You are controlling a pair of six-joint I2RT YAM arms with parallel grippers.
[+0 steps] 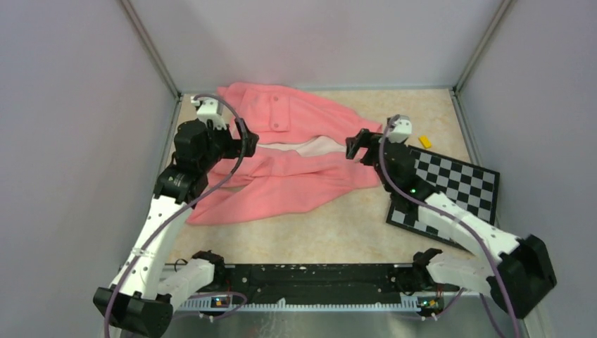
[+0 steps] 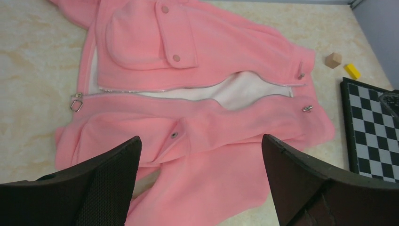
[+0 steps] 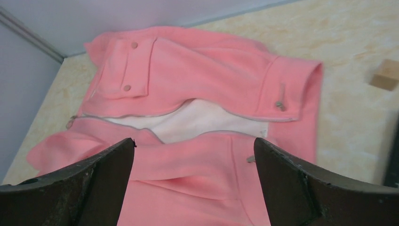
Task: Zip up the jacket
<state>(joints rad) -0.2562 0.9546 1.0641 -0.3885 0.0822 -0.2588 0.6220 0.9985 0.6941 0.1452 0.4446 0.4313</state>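
The salmon-pink jacket (image 1: 296,151) lies flat at the back of the table, its front gaping so the pale lining (image 2: 235,89) shows between the two zipper edges. A buttoned pocket flap (image 2: 176,35) sits on the upper panel. The metal zipper pull (image 2: 76,101) rests at the left end of the opening, also seen as the zipper pull (image 3: 70,123) in the right wrist view. My left gripper (image 1: 246,137) hovers over the jacket's left end, open and empty (image 2: 201,138). My right gripper (image 1: 354,146) hangs above the right end, open and empty (image 3: 194,140).
A black-and-white checkerboard (image 1: 450,186) lies to the right of the jacket under the right arm. A small wooden cube (image 2: 333,60) and a yellow block (image 1: 424,141) sit near the back right. Grey walls close in the table on three sides.
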